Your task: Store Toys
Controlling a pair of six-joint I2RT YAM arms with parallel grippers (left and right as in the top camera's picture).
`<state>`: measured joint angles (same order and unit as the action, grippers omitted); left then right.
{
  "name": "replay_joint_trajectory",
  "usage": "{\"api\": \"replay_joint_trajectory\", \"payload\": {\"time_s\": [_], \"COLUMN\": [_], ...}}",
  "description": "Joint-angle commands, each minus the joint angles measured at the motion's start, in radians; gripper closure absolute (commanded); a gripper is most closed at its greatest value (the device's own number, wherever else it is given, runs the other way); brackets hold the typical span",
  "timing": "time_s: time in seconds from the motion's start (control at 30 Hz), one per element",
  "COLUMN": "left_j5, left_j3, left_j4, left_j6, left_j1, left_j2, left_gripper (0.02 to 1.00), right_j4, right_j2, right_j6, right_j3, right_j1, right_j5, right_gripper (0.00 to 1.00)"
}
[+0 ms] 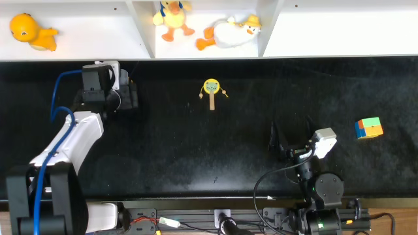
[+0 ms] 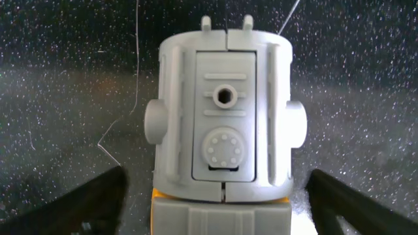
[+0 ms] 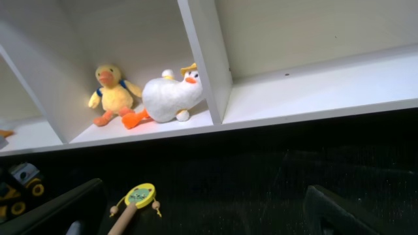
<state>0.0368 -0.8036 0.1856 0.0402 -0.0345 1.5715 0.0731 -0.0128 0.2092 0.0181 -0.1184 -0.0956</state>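
Fingers [image 2: 91, 202] of the left gripper [image 2: 217, 196] stand wide apart, one on each side of a grey toy truck [image 2: 225, 117]. Neither presses on it, so the toy is framed rather than held. It rests on the black mat [image 1: 163, 150], its ribbed barrel body facing the wrist camera with a yellow part beneath. Straddling it this way lines the flat pads up with the toy's rounded flanks, which looks like the approach to a pick. On the table read as a clock face, this gripper sits at about ten o'clock, close to the white shelf [image 1: 145, 29] that runs along the twelve o'clock edge.

The right gripper [image 1: 290, 136] also has its fingers [image 3: 59, 212] spread, with nothing between them. It sits at about three o'clock and is aimed toward twelve, so its camera looks across the mat into the shelf.

A rattle drum [image 1: 211, 90] lies loose just toward twelve from the centre. A colour cube [image 1: 369, 128] lies farther out at three o'clock, well apart from both grippers.

Toys already put away show where the rest should go. A yellow duck plush [image 1: 173, 16] and a white duck plush [image 1: 228, 32] share the middle compartment, and an orange duck [image 1: 29, 31] is in the compartment at eleven o'clock. The compartment at one o'clock shows bare board, probably the easiest slot to fill.
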Motion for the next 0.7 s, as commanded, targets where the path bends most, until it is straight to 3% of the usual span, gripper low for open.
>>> {"api": "replay_joint_trajectory", "payload": {"time_s": [0.03, 0.13, 0.27, 0.57, 0.7], "left_j5": [0.003, 0.010, 0.010, 0.008, 0.008], "left_j3": [0.004, 0.004, 0.004, -0.011, -0.070], "left_j4": [-0.005, -0.005, -0.005, 0.010, 0.103], "left_j6": [-0.021, -0.021, -0.021, -0.009, -0.005], "left_j1": [-0.004, -0.004, -0.004, -0.004, -0.003], "left_j2": [0.015, 0.015, 0.015, 0.009, -0.035], "left_gripper": [0.299, 0.406, 0.437, 0.612, 0.746], "right_j4": [-0.003, -0.003, -0.003, -0.003, -0.003], "right_j2": [0.008, 0.008, 0.008, 0.008, 0.008], "right_j6": [0.004, 0.004, 0.004, 0.004, 0.004], "right_j3": [-0.014, -0.014, -0.014, -0.014, -0.014], "right_j1": [-0.006, -0.006, -0.006, -0.006, -0.006], "right_j5": [0.011, 0.011, 0.011, 0.011, 0.011], "right_gripper": [0.003, 0.005, 0.005, 0.005, 0.005]}}
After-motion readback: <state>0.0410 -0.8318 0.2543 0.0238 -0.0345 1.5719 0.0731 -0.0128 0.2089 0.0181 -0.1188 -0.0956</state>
